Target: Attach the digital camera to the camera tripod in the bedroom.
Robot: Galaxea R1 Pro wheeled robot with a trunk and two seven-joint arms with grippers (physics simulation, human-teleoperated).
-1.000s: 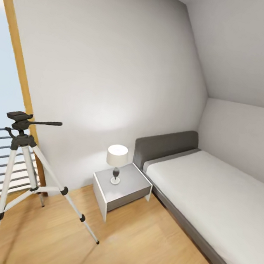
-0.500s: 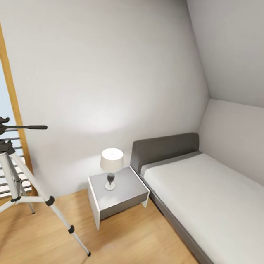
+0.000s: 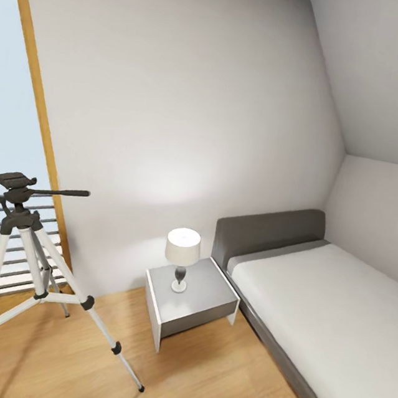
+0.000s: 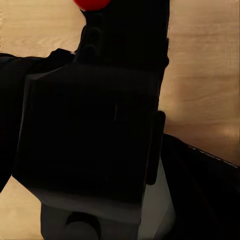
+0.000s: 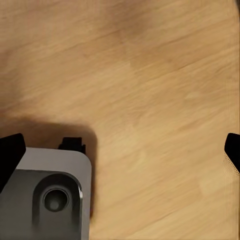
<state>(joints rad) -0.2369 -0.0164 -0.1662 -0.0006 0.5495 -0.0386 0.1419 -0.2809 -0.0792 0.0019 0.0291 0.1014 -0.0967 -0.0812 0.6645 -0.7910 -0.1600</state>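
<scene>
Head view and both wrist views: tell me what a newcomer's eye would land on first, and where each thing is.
The camera tripod stands out first, on the wood floor at the left by the window railing, its head bare. To its right a white-shaded lamp sits on a grey nightstand beside the grey bed. In the left wrist view, a black block with a red dot, probably the digital camera, looms close over the floor.

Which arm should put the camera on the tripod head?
Left. Its wrist view shows the chunky black digital camera with a red dot close in front of it, likely held. The silver-legged tripod stands on the left. The right hand is open over bare floor.
</scene>
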